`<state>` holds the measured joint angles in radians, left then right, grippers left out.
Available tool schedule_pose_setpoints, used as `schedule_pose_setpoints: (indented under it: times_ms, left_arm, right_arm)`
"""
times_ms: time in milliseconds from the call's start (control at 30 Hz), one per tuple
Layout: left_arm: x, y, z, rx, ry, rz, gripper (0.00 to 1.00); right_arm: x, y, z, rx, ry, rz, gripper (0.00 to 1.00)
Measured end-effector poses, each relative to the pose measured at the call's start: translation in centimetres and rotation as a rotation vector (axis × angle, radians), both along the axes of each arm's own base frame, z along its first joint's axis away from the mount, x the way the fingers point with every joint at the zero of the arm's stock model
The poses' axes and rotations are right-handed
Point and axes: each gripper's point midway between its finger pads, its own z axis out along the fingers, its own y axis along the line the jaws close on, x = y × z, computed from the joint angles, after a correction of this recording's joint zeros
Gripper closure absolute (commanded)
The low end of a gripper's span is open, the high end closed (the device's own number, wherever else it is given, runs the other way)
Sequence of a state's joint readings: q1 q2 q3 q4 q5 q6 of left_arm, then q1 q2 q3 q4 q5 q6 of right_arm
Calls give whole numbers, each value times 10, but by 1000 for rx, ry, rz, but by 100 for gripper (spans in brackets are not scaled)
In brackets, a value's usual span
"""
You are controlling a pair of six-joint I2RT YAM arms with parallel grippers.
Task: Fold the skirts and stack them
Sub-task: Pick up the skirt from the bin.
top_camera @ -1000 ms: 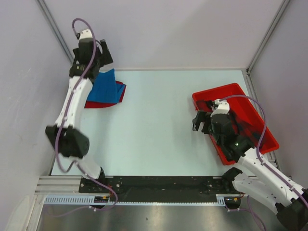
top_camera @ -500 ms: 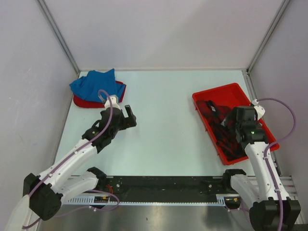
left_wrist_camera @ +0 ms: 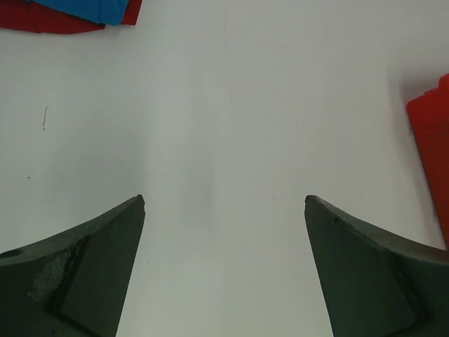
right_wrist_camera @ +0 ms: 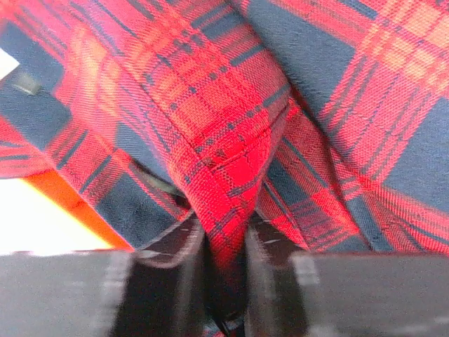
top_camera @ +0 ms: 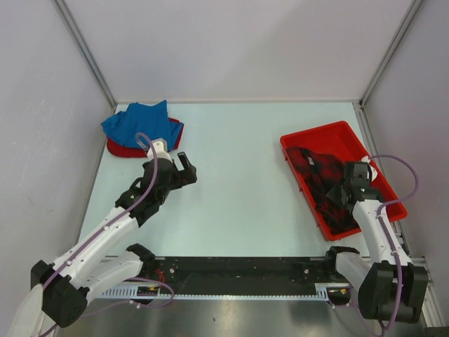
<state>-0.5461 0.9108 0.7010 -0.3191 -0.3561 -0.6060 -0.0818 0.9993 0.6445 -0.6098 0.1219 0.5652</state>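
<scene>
the right gripper [right_wrist_camera: 224,232] is pinching a raised fold of the plaid skirt [top_camera: 317,184] — its two fingers are sitting close together with the cloth squeezed between them. the plaid skirt is lying bunched inside the tray [top_camera: 319,132] at the right side of the table [top_camera: 238,189], and most of it is resting on the tray floor.

the left gripper [left_wrist_camera: 224,203] is hanging with its fingers spread wide over bare table, holding nothing. it is sitting near the pile in the far left corner, on the pile's near side.

in that corner the blue skirt [top_camera: 137,123] is lying on top of the red skirt [top_camera: 118,149] (the blue one is looking a little rumpled, its edges not lining up with the red showing below).

judging from this, two of the three skirts are looking folded and stacked — roughly two thirds of the job. the plaid skirt is the one left: it is needing to come out of the tray, get spread on the open table, be folded, and go onto the pile. the blue top layer may also be wanting a tidy.
</scene>
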Motion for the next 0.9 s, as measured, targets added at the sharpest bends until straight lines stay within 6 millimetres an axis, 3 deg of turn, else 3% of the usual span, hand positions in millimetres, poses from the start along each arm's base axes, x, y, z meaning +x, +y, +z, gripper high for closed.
schedule_pose_setpoints:
  times_ms: [33, 133, 300, 367, 633, 767, 900]
  left_arm:
    - [0, 1, 2, -3, -9, 3, 0]
    - [-1, 3, 10, -14, -33, 10, 0]
    - [-1, 7, 16, -17, -55, 27, 0]
    - [-1, 7, 15, -17, -55, 27, 0]
    - [-2, 10, 12, -17, -50, 47, 0]
    - [-3, 14, 14, -20, -56, 67, 0]
    - [-6, 24, 13, -8, -53, 111, 0]
  right_arm:
    - [1, 1, 2, 7, -15, 4, 100]
    - [7, 8, 24, 32, -126, 30, 100]
    - [13, 17, 86, 25, -383, 102, 100]
    - [14, 20, 116, 13, -475, 135, 100]
    - [25, 47, 269, 3, -871, 313, 100]
    - [35, 85, 335, 70, -1015, 483, 100]
    - [43, 149, 380, 146, -1069, 709, 100]
